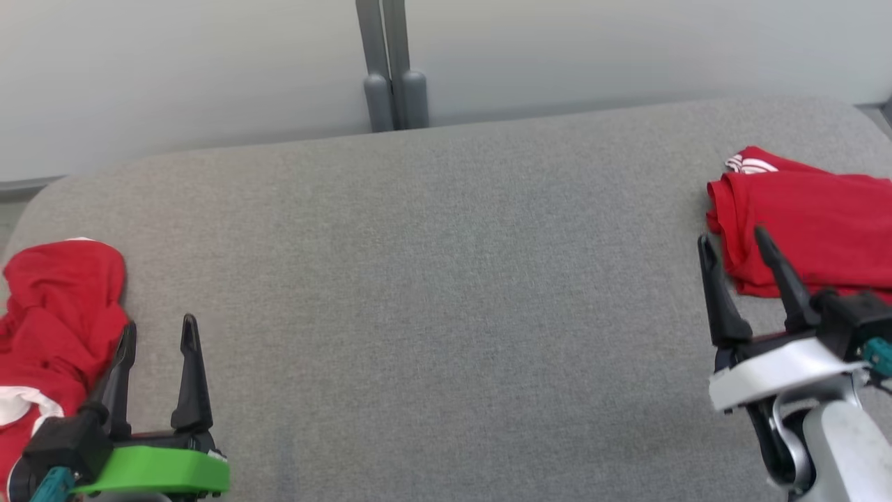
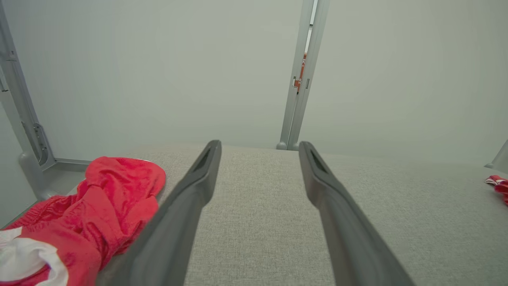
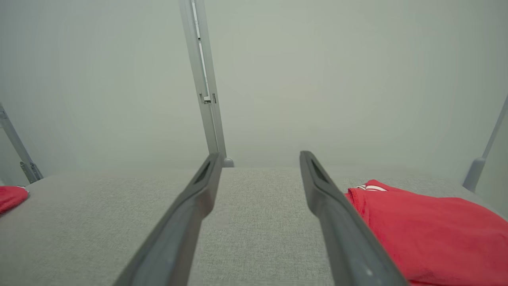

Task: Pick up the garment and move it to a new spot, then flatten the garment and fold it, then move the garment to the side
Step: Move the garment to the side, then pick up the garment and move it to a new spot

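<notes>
Judging by the head view, one piece seemed done: a folded red garment (image 1: 815, 216) lay flat at the right end of the grey woven table (image 1: 446, 279), beside the wide-open, empty right gripper (image 1: 733, 237). A crumpled red garment (image 1: 63, 300) with white trim lay just beside the wide-open left gripper (image 1: 159, 324), apparently not yet folded. The left wrist view showed its soft rumpled heap (image 2: 111, 198); the right wrist view showed smooth stacked layers (image 3: 428, 230) with a stitched hem.

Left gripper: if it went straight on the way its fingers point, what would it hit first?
Probably nothing soon: the left gripper points over bare grey cushion, with the crumpled red garment off to its side. Beyond stands the pale wall, though depth is hard to judge.
</notes>
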### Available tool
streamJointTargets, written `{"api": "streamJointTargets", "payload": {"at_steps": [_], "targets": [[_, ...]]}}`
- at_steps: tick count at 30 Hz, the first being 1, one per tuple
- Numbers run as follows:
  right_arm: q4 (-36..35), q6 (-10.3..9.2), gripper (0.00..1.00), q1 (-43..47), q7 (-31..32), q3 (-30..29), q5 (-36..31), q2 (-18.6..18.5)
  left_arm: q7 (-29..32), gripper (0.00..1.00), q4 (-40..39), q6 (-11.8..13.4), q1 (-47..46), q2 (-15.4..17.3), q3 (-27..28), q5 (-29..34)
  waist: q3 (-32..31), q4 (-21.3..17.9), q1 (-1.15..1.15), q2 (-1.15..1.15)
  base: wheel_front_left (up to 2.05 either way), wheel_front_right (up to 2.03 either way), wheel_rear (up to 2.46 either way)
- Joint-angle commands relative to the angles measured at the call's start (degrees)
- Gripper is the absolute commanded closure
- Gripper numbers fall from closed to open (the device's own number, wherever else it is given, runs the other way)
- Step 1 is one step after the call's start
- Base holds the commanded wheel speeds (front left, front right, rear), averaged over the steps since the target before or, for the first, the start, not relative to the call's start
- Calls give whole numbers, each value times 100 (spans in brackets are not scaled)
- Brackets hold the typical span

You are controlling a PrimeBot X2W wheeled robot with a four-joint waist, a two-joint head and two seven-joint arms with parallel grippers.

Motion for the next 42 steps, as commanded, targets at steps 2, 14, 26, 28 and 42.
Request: {"api": "streamJointTargets", "payload": {"at_steps": [2,14,26,28,42], "targets": [[-191,1,0,301,39,-12,-86,104,-35,0,19,7,179,-14,56,59,-278,165,0,0,0,0,0],[-371,1,0,771,71,9,-283,410,-38,0,-103,-82,355,-221,125,305,-313,163,0,0,0,0,0],[-304,1,0,649,109,143,-331,530,-39,0,-59,-203,202,-310,205,404,-228,132,0,0,0,0,0],[-301,1,0,601,108,182,-321,549,-38,0,-56,-224,155,-314,213,424,-189,138,0,0,0,0,0],[-230,1,0,477,133,345,-282,526,-38,0,67,-241,-28,-356,321,520,-20,429,0,0,0,0,0]]}}
